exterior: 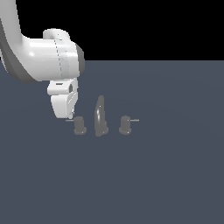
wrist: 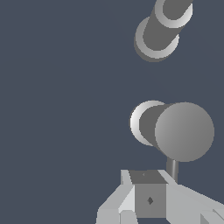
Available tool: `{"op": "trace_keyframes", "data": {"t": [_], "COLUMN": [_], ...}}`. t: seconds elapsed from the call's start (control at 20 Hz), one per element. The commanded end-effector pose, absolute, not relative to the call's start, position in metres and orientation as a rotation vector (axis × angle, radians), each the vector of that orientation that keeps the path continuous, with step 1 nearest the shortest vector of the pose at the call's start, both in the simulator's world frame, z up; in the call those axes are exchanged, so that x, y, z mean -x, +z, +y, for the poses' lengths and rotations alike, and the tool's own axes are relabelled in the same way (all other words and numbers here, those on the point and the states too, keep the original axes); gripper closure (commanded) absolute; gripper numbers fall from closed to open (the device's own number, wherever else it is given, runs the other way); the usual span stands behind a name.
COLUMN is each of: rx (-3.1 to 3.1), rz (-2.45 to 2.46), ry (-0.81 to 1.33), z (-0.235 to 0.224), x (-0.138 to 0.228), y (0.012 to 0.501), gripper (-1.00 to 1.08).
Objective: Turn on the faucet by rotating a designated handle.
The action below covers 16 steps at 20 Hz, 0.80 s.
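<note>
The faucet is a small dull-grey set on the floor. Its tall curved spout (exterior: pixel 100 116) stands in the middle, with a twin knob (exterior: pixel 125 125) on the exterior view's right whose rod points right. The designated handle (exterior: pixel 79 125) is the stubby knob on the exterior view's left, with a thin rod (exterior: pixel 69 120) pointing left. My gripper (exterior: pixel 69 113) hangs just above and left of this knob, fingertips at the rod. In the wrist view the knob (wrist: pixel 183 131) is close, its rod (wrist: pixel 173 167) runs to the side of my gripper (wrist: pixel 148 194), whose jaws look shut with nothing between them. The spout (wrist: pixel 162 27) lies beyond.
The flat dark blue-grey floor (exterior: pixel 166 175) spreads all around the faucet. My white arm (exterior: pixel 48 54) fills the upper part of the exterior view's left side.
</note>
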<state>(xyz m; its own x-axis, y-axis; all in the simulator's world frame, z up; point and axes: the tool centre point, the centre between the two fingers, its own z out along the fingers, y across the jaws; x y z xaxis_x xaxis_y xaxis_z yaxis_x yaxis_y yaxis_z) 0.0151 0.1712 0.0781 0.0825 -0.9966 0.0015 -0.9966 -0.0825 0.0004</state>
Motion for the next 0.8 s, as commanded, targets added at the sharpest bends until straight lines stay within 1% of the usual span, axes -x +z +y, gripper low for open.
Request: {"op": "trace_keyframes", "data": {"t": [0.0,0.35,0.65,0.75], "rx": [-2.278,-2.242,-2.243,-2.243], "rz": [-2.162,-2.2,-2.2,-2.2], "ry": [0.003,0.001,0.0,0.0], "z": [0.1693,0.1669,0.1668,0.1704], "x": [-0.0225,-0.0307,-0.0305,-0.0238], "y": [0.0708,0.0631,0.0636,0.0636], "gripper": [1.08,1.08,1.08,1.08]}}
